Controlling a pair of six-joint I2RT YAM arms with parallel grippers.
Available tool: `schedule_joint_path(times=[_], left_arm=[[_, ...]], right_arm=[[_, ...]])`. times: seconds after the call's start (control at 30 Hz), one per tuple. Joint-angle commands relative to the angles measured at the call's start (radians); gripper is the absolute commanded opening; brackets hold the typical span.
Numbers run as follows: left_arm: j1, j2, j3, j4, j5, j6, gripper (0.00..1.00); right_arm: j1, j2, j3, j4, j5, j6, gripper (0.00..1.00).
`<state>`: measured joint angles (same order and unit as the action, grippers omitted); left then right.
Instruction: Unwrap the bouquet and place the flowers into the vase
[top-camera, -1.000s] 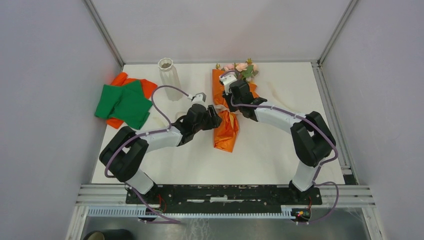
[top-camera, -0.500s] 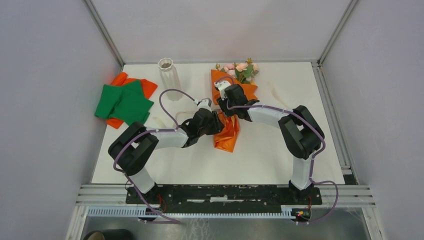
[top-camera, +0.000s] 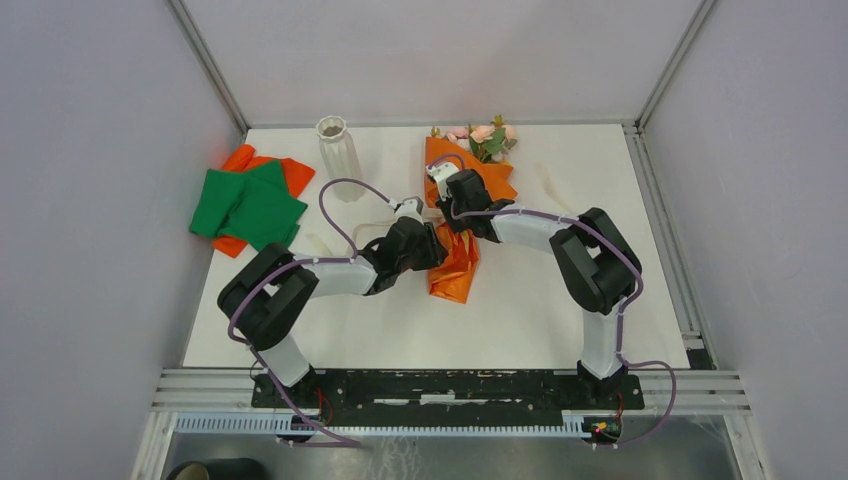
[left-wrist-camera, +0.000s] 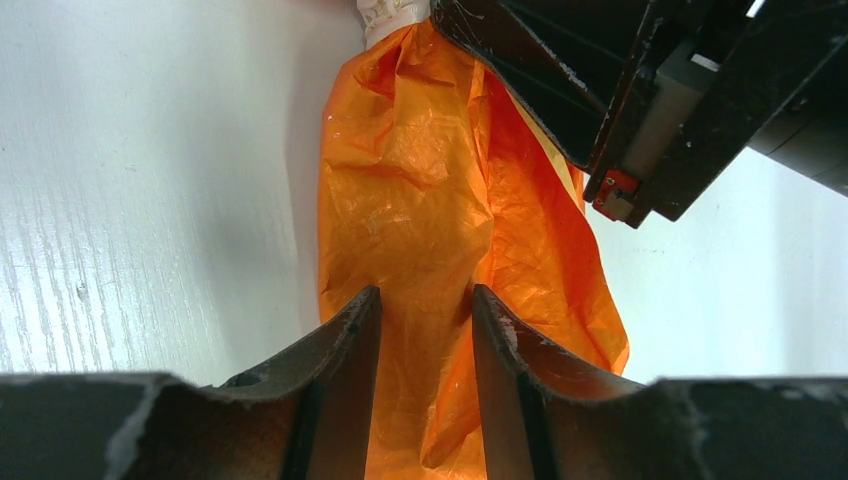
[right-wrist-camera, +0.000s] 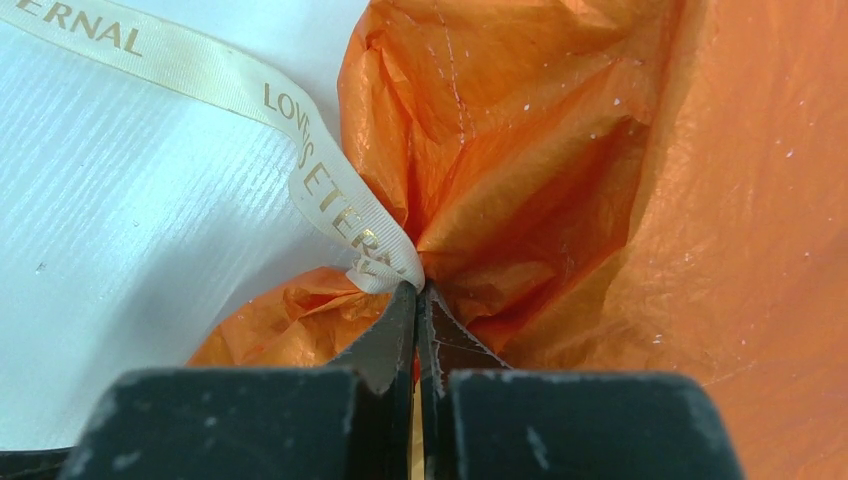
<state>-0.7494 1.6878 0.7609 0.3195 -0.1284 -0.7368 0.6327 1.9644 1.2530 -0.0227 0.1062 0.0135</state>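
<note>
The bouquet (top-camera: 452, 262) lies mid-table in its orange paper, and the pink flowers (top-camera: 484, 136) stick out at its far end. At the back left stands the whitish ribbed vase (top-camera: 337, 152), upright. My left gripper (left-wrist-camera: 425, 305) straddles the narrow lower part of the wrap, and both fingers (left-wrist-camera: 350, 335) press on the paper. My right gripper (right-wrist-camera: 417, 290) is shut just beyond it. Its tips pinch the end of a cream ribbon (right-wrist-camera: 200, 75) where it meets the bunched paper (right-wrist-camera: 520, 170). The stems are hidden inside the wrap.
A green cloth (top-camera: 248, 205) lies on an orange cloth (top-camera: 240, 158) at the table's left edge, beside the vase. The ribbon trails left across the white table (top-camera: 560, 300). The two grippers sit close together over the bouquet.
My left gripper came down onto the bouquet's lower part and narrowed on it. The right gripper came down, opened, then shut at the ribbon's end. The paper's upper part stayed about as wide.
</note>
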Motion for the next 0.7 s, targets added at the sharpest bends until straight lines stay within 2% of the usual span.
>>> schedule_joint_path(times=[0.0, 0.3, 0.43, 0.57, 0.67], left_arm=[[-0.003, 0.009, 0.013, 0.019, -0.012, -0.030, 0.45], [-0.004, 0.045, 0.020, 0.044, 0.015, -0.050, 0.42], [-0.005, 0.053, 0.023, 0.048, 0.023, -0.058, 0.42], [-0.007, 0.053, 0.025, 0.050, 0.025, -0.059, 0.41], [-0.007, 0.052, 0.022, 0.050, 0.024, -0.059, 0.41]], right_arm=[[0.001, -0.042, 0.014, -0.008, 0.009, 0.003, 0.00], [0.008, -0.244, -0.041, 0.008, 0.000, 0.011, 0.02], [0.008, -0.265, -0.047, 0.004, 0.016, 0.012, 0.00], [0.011, -0.202, -0.021, -0.041, -0.006, 0.025, 0.00], [0.021, -0.235, -0.084, 0.038, 0.010, 0.040, 0.00]])
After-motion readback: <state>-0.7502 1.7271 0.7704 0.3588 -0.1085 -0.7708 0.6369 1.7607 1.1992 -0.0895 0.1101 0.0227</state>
